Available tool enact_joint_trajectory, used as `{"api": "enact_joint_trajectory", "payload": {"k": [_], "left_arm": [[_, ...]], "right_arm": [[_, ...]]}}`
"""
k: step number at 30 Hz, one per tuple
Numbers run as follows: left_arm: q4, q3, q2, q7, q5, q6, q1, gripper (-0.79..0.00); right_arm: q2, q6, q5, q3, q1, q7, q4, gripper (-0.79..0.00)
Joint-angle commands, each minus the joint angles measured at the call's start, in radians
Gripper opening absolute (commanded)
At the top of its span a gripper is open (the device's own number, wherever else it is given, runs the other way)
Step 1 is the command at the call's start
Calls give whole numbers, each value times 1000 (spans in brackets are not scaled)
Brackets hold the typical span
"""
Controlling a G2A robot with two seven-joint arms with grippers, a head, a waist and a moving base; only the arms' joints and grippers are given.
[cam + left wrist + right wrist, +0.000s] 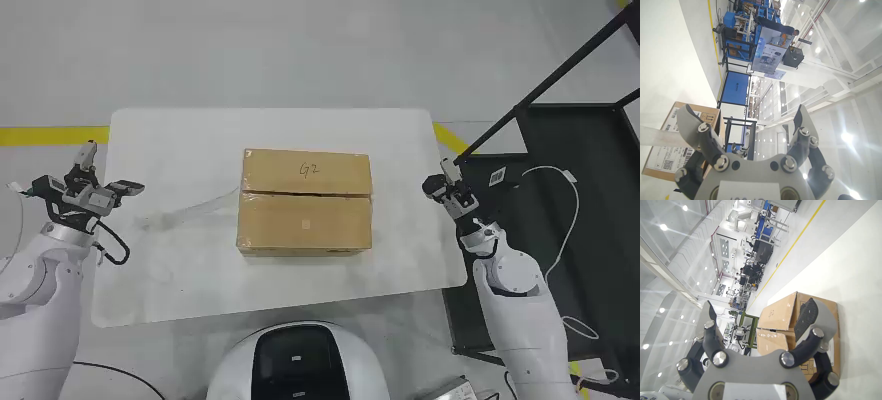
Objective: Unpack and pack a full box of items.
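The box (305, 205) sits in the middle of the tabletop (180, 285) with its two top flaps down. Your left gripper (743, 115) is by the left edge of the tabletop. It is wide open and holds nothing. Your right gripper (759, 308) is by the right edge. It is wide open and holds nothing too. Both are well apart from the box.

A clear tape strip (190, 210) sticks out from the box's top seam toward the left edge of the tabletop. Watch out for it. It is likely sticky. If you sweep your left gripper across it, it could cling to a finger and drag along. One end is stuck to the box, so it could tug the box out of place.

The flaps meet in a thin line across the top. If you poke down hard there, you might squash what is inside. If you pull one flap up from one side only, the box may slide or tip. The flap toward the near edge looks shiny, maybe from more tape, so it may stick and rip.
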Motion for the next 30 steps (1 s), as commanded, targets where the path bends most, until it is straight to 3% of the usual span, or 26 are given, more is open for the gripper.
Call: {"api": "enact_joint_trajectory", "payload": {"k": [1,17,23,30], "left_arm": [[0,0,0,0,0,0,0,-1],[0,0,0,0,0,0,0,0],[0,0,0,0,0,0,0,0],[0,0,0,0,0,0,0,0]], "right_arm": [[0,0,0,0,0,0,0,0],[1,21,-12,-12,6,18,-3,0],[15,17,-22,-35,49,240,46,0],[40,-45,-137,-49,81,495,78,0]]}}
